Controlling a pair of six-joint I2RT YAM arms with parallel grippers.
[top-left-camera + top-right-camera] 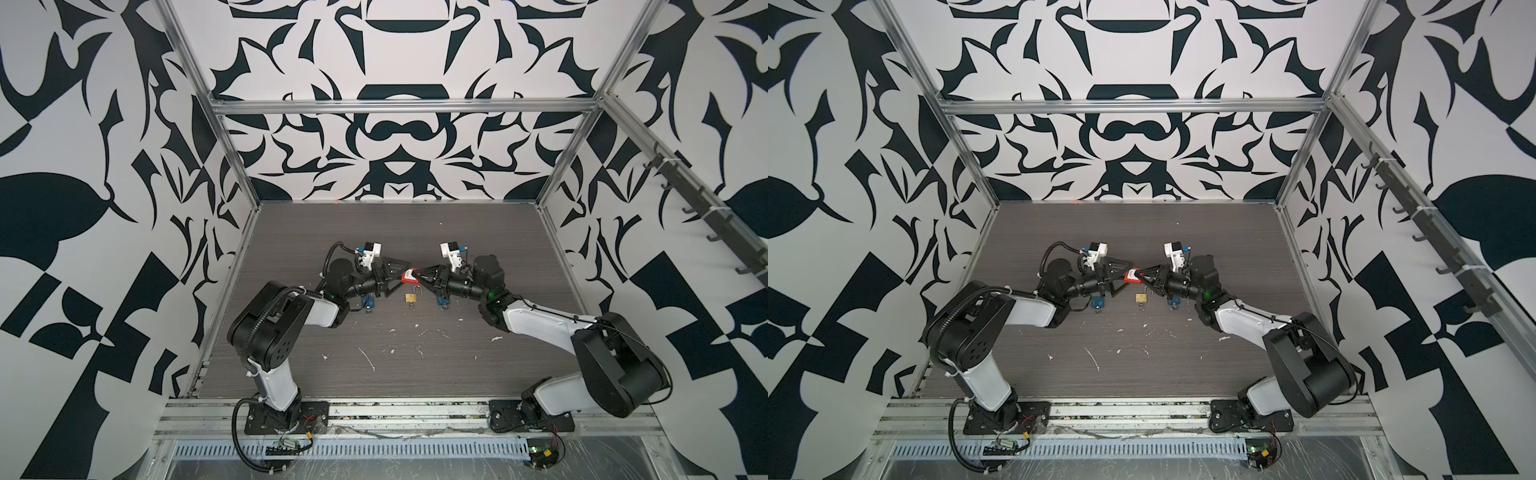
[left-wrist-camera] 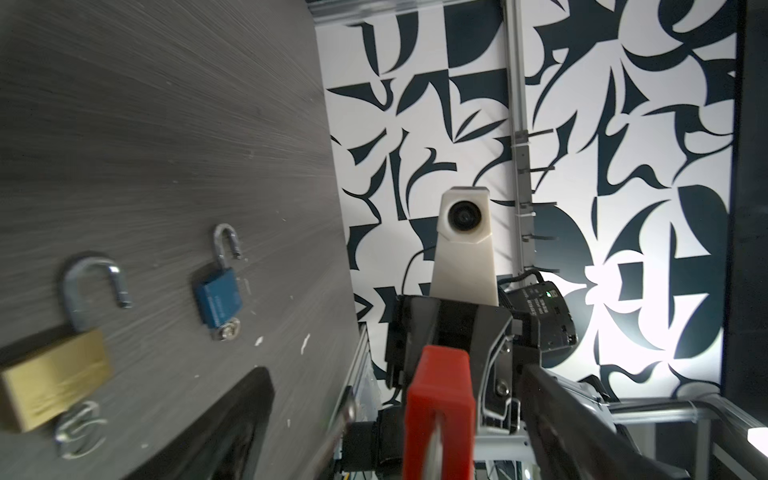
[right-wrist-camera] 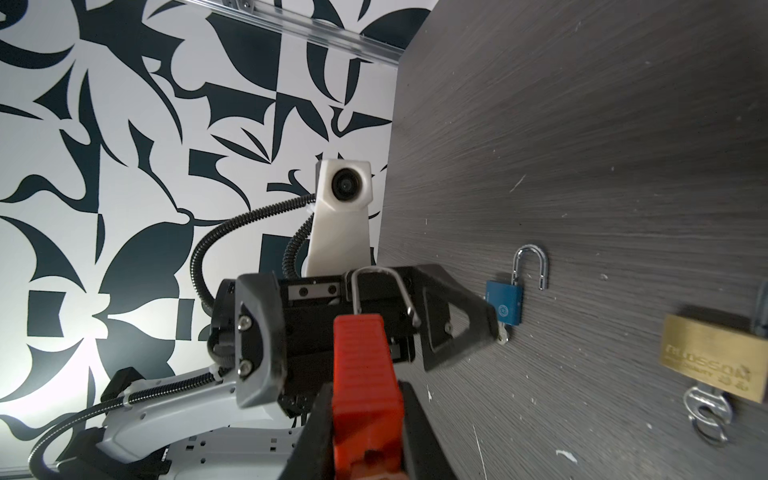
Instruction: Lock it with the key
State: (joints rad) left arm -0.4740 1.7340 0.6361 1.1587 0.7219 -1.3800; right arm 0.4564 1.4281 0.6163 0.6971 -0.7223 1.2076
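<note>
Gray tabletop (image 1: 374, 232) lies under the red lock (image 1: 411, 275) at mid frame, with the right claw (image 1: 419, 277) clamped on it and the left claw (image 1: 401, 275) spread apart, so grip tight and push its open loop (image 3: 376, 270) straight in.

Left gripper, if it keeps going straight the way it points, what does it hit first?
Most likely the red padlock, which the right gripper holds just ahead. The left gripper is open, with the silver shackle between its jaws; exact depth is unclear.
</note>
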